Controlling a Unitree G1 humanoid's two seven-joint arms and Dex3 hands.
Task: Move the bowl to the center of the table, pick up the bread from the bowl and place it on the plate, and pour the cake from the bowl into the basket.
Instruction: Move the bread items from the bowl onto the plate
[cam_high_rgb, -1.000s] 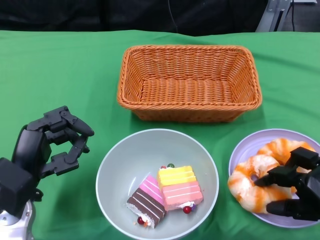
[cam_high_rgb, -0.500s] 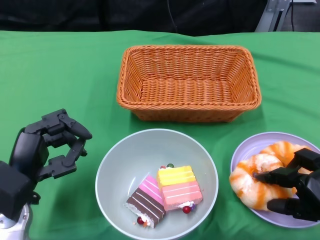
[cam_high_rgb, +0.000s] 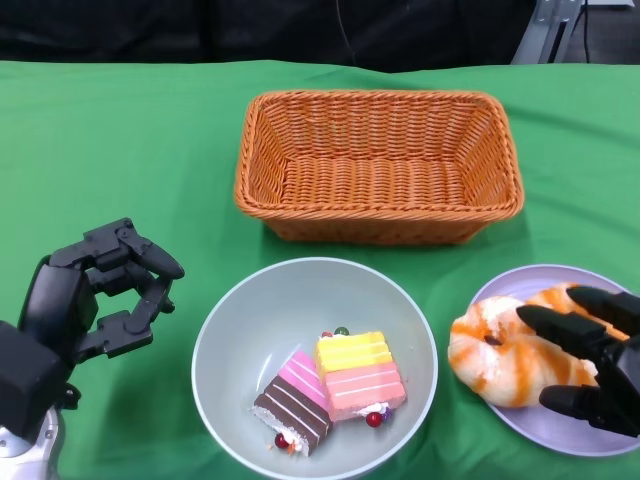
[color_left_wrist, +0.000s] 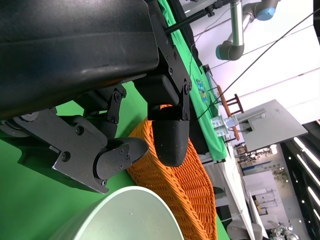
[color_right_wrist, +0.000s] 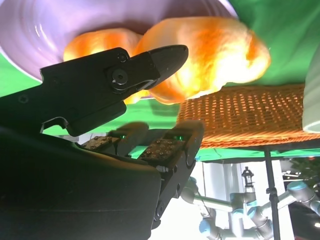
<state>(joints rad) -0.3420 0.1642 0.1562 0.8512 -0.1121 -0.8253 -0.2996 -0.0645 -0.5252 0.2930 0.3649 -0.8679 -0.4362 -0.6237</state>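
The grey bowl (cam_high_rgb: 290, 310) stands near the table's front, in front of the basket (cam_high_rgb: 378, 165). In it lie a pink-and-brown striped cake (cam_high_rgb: 295, 400) and a yellow-and-pink cake (cam_high_rgb: 360, 375). The orange glazed bread (cam_high_rgb: 495, 350) lies on the lavender plate (cam_high_rgb: 525, 282) at the right, its left end over the rim. My right hand (cam_high_rgb: 590, 365) hovers at the bread's right side with fingers spread, gripping nothing. The right wrist view shows the bread (color_right_wrist: 200, 55) beyond the spread fingers (color_right_wrist: 150, 62). My left hand (cam_high_rgb: 90, 300) is shut, left of the bowl and apart from it.
The orange wicker basket is empty and sits behind the bowl; the left wrist view shows the basket (color_left_wrist: 175, 185) and the bowl's rim (color_left_wrist: 125, 215) past my left hand (color_left_wrist: 115, 100). Green cloth covers the table (cam_high_rgb: 120, 150).
My right hand's fingers have spread apart and let go of the bread, which has shifted slightly left on the plate. The left hand has kept its place and stays shut.
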